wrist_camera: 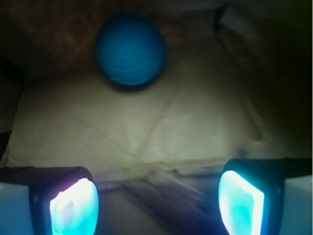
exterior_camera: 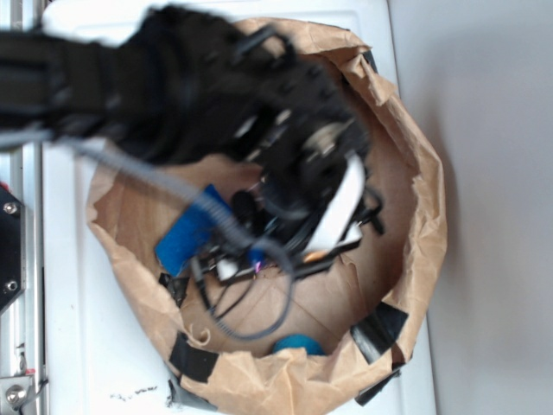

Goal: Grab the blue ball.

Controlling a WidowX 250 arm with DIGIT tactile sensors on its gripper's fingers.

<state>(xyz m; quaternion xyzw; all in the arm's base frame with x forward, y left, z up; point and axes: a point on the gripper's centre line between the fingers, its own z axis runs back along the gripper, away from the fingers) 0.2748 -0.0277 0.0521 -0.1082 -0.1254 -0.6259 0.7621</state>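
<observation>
The blue ball (exterior_camera: 298,344) lies on the floor of the brown paper bag (exterior_camera: 423,225), close to its near wall. Through the wrist camera the blue ball (wrist_camera: 130,49) shows ahead of the jaws, up and left of centre, resting by the bag's dark wall. My gripper (wrist_camera: 157,198) is open, its two glowing pads (wrist_camera: 76,205) wide apart with only bag floor between them. From outside, the black arm and gripper (exterior_camera: 285,238) hang over the bag's middle, farther in than the ball. The jaws touch nothing.
A flat blue rectangular piece (exterior_camera: 188,232) lies in the bag on the left, partly under the arm's grey cable (exterior_camera: 173,186). Black tape patches (exterior_camera: 192,356) hold the bag's rim. The bag stands on a white surface (exterior_camera: 69,303); a pale wall (exterior_camera: 492,130) is at right.
</observation>
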